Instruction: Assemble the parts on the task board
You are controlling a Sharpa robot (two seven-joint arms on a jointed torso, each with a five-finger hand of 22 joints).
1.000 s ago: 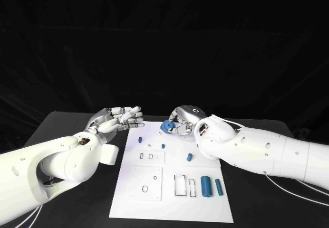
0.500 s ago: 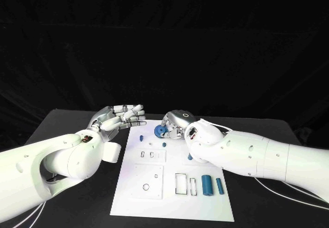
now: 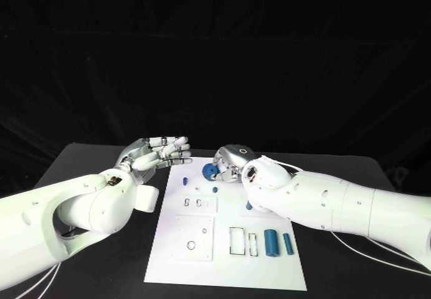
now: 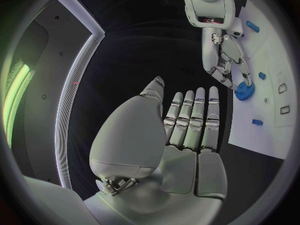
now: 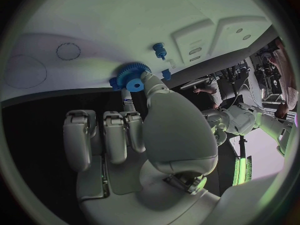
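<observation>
Head view. Your right hand [image 3: 232, 163] pinches a blue gear [image 3: 209, 172] by its fingertips, over the far end of the board [image 3: 225, 274]. The grip looks light to me; any twist of the wrist could let the gear slip and drop onto the small parts below. Two of these, a peg [image 3: 185, 182] and a stud [image 3: 215, 187], stand just beside the gear, so a low pass could knock them. Your left hand [image 3: 160, 154] hangs off the board's far left corner, fingers straight and close together, holding nothing. It is near the gear's path; a drift inward risks a brush between hands. Near you, two blue cylinders [image 3: 270, 242] lie loose on the board and may roll if it is jolted. The tabletop [image 3: 89, 168] is black, the backdrop black cloth.

Left wrist view. Left hand [image 4: 181, 135] flat, palm bare. Beyond it, the right hand [image 4: 228, 60] carries the gear [image 4: 244, 91] over the board's edge [image 4: 250, 140].

Right wrist view. Gear [image 5: 130, 77] held at the fingertips [image 5: 145, 80], toothed rim free. The peg [image 5: 160, 50] stands close by. Whether the gear is seated on anything, you cannot tell.
</observation>
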